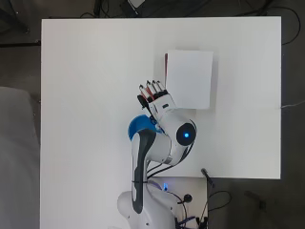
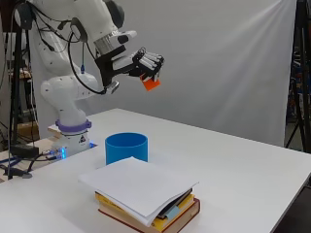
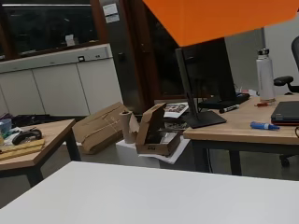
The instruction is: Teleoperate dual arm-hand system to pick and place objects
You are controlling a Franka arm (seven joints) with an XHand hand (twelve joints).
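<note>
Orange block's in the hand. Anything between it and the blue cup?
Nothing visible. The hand holds the orange block high above the table; the blue cup stands below, open-topped. The book stack sits beside the cup, not over it.

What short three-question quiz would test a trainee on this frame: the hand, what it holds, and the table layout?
1. True or false: the hand is resting on the table.
2. What does the hand hold? A) orange block B) blue cup C) a book
3. What lies on top of the stack of books?

Key
1. False: it hangs in the air above the table.
2. A, fingers curled round it.
3. White sheets of paper.
</note>
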